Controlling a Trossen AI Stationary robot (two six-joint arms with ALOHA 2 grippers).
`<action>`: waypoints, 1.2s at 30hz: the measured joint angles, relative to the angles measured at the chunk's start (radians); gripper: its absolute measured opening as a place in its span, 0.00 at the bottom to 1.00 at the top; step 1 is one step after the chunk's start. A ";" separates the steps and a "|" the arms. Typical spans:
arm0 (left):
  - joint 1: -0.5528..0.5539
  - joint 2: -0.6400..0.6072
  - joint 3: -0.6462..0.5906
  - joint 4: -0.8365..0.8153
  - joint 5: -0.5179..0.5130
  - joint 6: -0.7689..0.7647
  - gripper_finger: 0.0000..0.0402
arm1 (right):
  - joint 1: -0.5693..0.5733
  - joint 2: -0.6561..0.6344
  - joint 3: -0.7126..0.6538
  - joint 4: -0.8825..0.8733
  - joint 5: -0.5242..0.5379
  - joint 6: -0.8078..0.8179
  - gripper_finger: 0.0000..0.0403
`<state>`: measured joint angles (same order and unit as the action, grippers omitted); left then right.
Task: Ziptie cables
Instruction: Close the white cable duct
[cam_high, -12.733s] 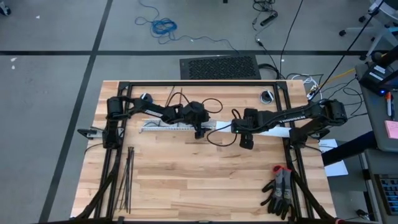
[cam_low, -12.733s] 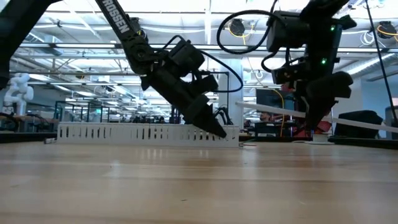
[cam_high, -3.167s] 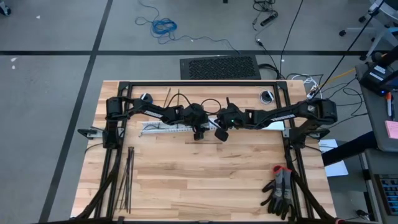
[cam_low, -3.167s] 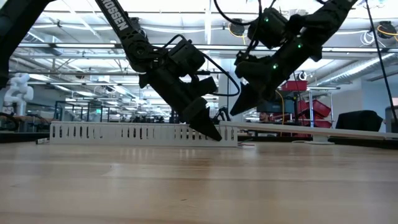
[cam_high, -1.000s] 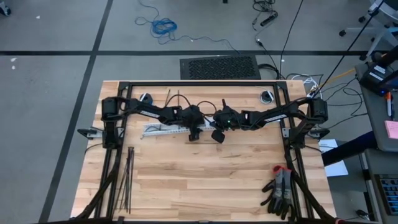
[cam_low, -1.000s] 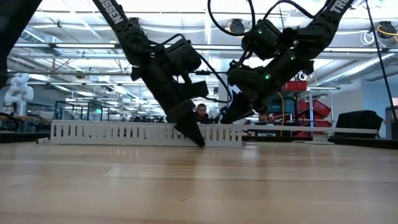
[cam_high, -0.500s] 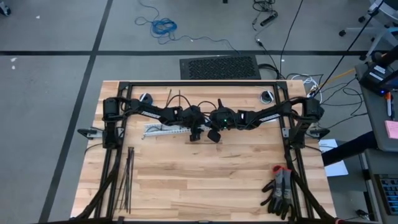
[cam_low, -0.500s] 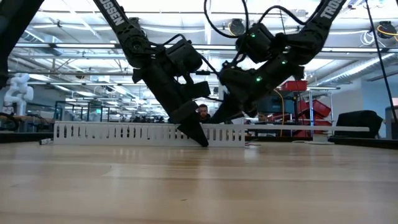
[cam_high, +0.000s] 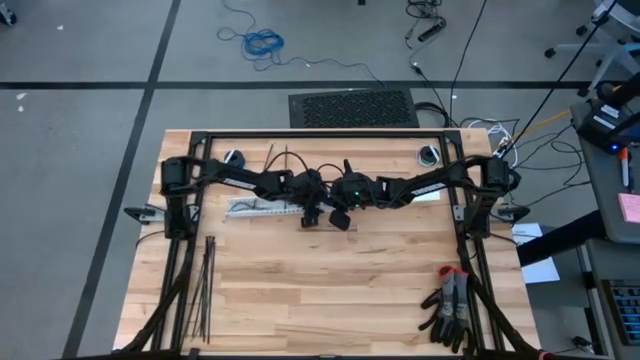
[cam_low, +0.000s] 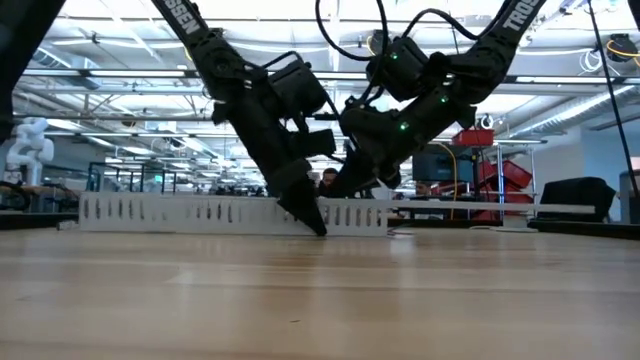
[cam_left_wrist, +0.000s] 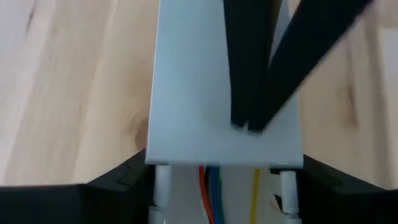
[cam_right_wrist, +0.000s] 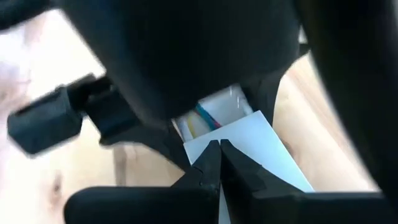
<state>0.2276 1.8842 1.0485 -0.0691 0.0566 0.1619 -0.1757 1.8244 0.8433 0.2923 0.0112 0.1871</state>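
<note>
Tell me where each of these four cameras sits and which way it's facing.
High view: overhead, straight down on the table; both arms show.
Low view: tabletop height, level toward the room; both arms descend to the white slotted channel.
Left wrist view: past the left gripper onto the channel's white cover.
Right wrist view: past the shut right gripper onto that cover.
Both wrist views share the cover.

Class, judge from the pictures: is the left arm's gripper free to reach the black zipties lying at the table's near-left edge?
Probably yes. The zipties lie in the open, with nothing on them. The left gripper straddles the white channel, which it must first leave.
</note>
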 joint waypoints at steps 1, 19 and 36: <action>-0.002 -0.016 0.000 -0.027 0.000 0.001 0.62 | 0.001 0.000 0.000 0.002 -0.002 0.000 0.00; -0.009 -0.084 0.007 -0.251 -0.011 0.003 0.69 | -0.007 0.008 -0.002 0.001 0.005 -0.011 0.00; -0.019 -0.071 -0.048 -0.165 -0.074 -0.022 0.56 | -0.001 0.008 -0.007 0.040 -0.018 0.004 0.00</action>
<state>0.2085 1.8131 1.0008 -0.2343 -0.0177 0.1402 -0.1764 1.8328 0.8362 0.3325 -0.0065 0.1908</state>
